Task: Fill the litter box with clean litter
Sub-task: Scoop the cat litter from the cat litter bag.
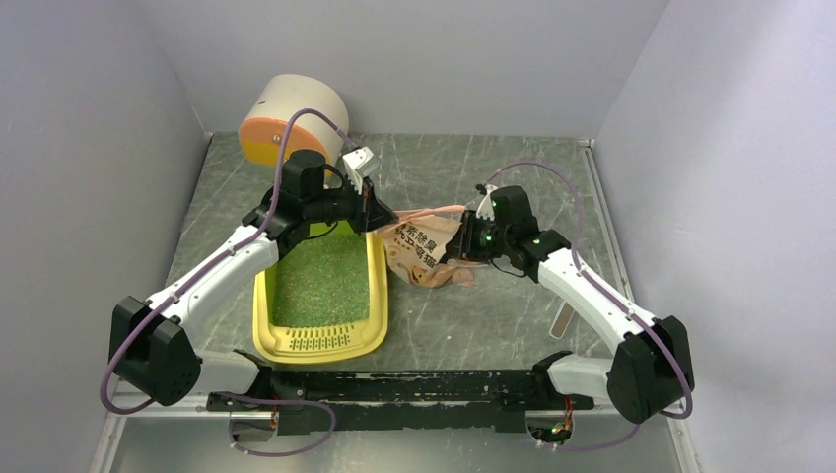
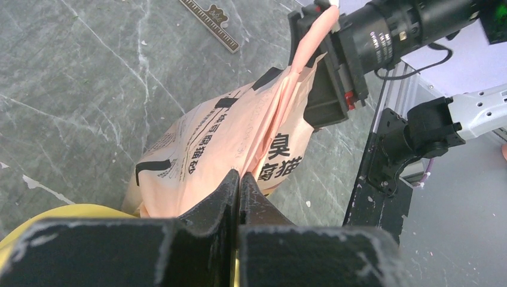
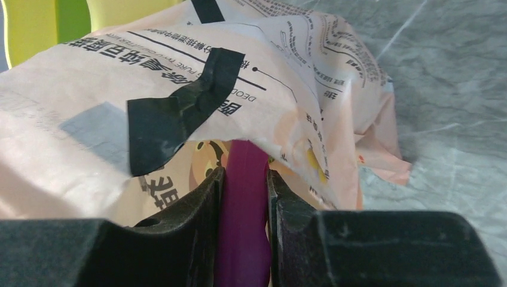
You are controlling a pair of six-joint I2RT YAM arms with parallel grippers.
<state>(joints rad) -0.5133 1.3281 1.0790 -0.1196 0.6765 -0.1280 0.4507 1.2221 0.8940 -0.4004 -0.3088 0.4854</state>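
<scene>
The yellow litter box [image 1: 373, 296] lies left of centre, its grille at the near end, with green litter [image 1: 320, 276] spread inside. The pink-beige printed bag [image 1: 424, 251] lies beside the box's right rim. My left gripper [image 1: 380, 215] is at the bag's far left corner; in the left wrist view its jaws [image 2: 240, 176] are shut on a fold of the bag [image 2: 227, 137], above the box's rim [image 2: 72, 210]. My right gripper [image 1: 463, 244] is at the bag's right side, shut [image 3: 244, 179] on the magenta scoop handle [image 3: 242, 203], which runs under the bag [image 3: 119, 78]. The scoop's bowl is hidden.
A white cylinder with an orange end [image 1: 291, 118] stands at the back left. A ruler-like strip [image 1: 562, 320] lies near the right arm and also shows in the left wrist view [image 2: 212, 24]. A black rail [image 1: 394, 384] runs along the near edge. Walls close three sides.
</scene>
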